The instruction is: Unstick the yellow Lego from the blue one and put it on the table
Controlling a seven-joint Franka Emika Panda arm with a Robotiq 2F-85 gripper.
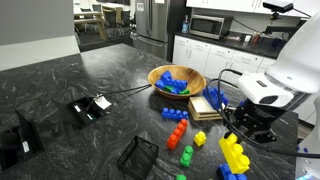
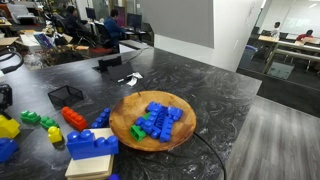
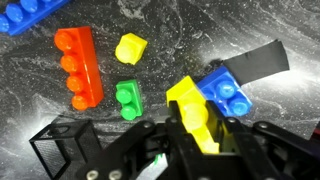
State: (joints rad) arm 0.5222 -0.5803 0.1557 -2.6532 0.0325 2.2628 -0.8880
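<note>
Nearest the wrist camera, the jaws were pressed against the two sides of the yellow Lego [image 3: 190, 100], pinching its near end. The brick sat tilted between them, its far end free of the blue one [image 3: 228, 92], which lay just beyond and to one side on the table [image 3: 180, 30]. By my judgement, the step in hand was the carrying: the grip was made and the two bricks were already parted. The next move would be to carry the yellow Lego aside and lower it to the table. The blue one had nothing pinning it but would simply stay on the table. A little farther off lay a small green brick [image 3: 128, 97] and an orange brick [image 3: 78, 65]. Farthest, in an exterior view, a wooden bowl [image 1: 177, 80] of bricks stood well apart.
</note>
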